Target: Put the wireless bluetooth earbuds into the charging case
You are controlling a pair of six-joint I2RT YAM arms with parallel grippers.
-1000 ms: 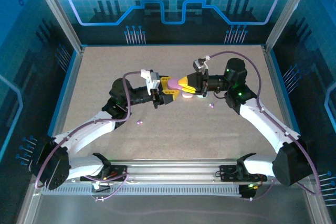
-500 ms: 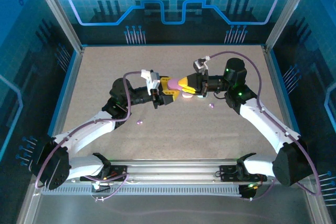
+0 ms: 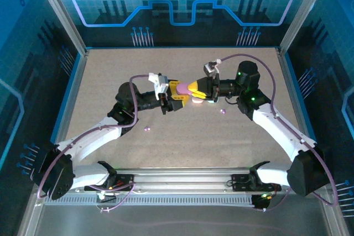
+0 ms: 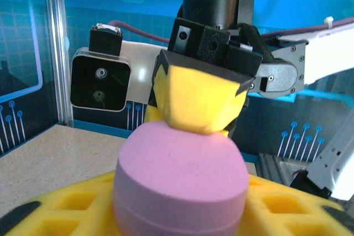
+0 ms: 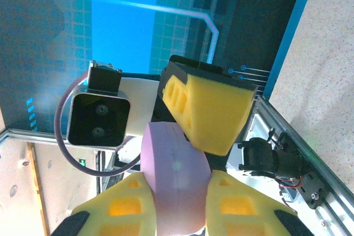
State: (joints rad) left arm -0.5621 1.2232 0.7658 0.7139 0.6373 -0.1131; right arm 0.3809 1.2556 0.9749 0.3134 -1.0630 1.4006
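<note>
One purple case (image 5: 174,183) in right jaws

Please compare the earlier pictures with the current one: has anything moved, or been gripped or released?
No change is visible. The left gripper and the right gripper remain together at the pink case, above the table. The two loose purple earbuds lie where they were.

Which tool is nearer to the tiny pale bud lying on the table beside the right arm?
Right. The right tool is up-left of the bud; the left tool lies farther left.
</note>
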